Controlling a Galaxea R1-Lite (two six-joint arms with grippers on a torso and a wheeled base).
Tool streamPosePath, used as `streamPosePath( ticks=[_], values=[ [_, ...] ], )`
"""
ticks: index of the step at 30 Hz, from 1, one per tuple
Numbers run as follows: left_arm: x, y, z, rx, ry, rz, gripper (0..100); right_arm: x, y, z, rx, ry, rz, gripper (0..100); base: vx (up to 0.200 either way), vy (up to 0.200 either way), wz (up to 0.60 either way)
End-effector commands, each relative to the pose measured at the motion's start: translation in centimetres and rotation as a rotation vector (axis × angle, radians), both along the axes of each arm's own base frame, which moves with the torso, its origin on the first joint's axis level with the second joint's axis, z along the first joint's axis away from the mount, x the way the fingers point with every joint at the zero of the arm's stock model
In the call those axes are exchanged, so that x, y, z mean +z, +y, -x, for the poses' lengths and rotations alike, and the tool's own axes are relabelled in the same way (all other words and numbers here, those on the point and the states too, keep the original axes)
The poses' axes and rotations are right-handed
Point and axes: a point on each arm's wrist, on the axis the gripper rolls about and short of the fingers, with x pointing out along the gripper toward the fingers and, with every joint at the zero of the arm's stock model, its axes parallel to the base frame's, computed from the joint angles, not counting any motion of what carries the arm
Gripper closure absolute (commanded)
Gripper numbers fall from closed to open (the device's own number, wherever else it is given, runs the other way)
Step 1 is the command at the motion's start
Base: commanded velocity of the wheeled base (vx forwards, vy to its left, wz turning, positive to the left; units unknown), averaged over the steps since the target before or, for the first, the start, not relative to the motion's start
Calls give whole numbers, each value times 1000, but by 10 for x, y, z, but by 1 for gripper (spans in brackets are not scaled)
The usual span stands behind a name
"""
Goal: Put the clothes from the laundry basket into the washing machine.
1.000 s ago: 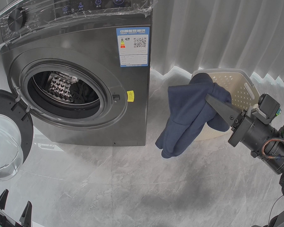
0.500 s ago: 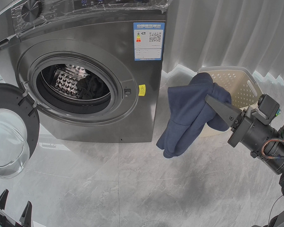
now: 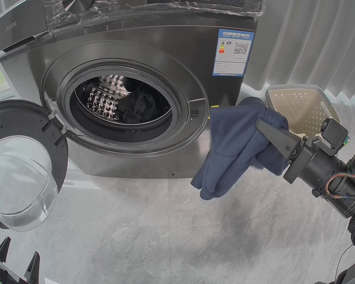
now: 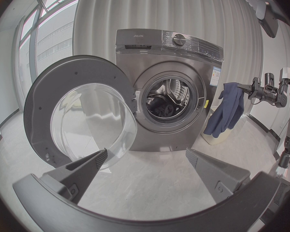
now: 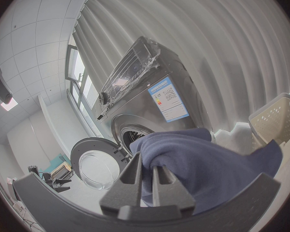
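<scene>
My right gripper (image 3: 264, 127) is shut on a navy garment (image 3: 232, 146), which hangs above the floor just right of the washing machine (image 3: 154, 48). The garment (image 5: 199, 165) drapes over the shut fingers (image 5: 137, 173). The machine's round door (image 3: 23, 162) is swung open to the left. A dark garment (image 3: 140, 105) lies inside the drum. The beige laundry basket (image 3: 299, 103) stands behind the held garment. My left gripper (image 4: 146, 155) is open and held well above the floor, facing the machine. Its fingertips (image 3: 32, 259) show at the head view's bottom left.
Grey tiled floor (image 3: 165, 225) lies open in front of the machine. White curtains (image 3: 315, 32) hang behind the machine and basket. The open door (image 4: 77, 110) juts out on the left, between my left gripper and the drum opening.
The whole head view has shifted, so the camera has moved: the machine now sits further right, close to the hanging garment. My right gripper holds the garment as before.
</scene>
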Motion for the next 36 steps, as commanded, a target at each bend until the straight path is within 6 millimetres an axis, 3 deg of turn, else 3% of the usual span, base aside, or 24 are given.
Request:
streamPosePath(
  ticks=[1, 7, 13, 36],
  values=[
    [-5, 0, 0, 0, 6, 0, 0, 0, 0, 0, 1, 1, 1, 100, 0, 0, 0],
    [-5, 0, 0, 0, 6, 0, 0, -1, 0, 0, 1, 2, 2, 100, -200, 0, 0],
    [-5, 0, 0, 0, 6, 0, 0, -1, 0, 0, 0, 4, 3, 100, 0, 0, 0],
    [-5, 0, 0, 0, 6, 3, 0, 0, -1, 0, -5, 2, 0, 100, 0, 200, 0]
  ],
)
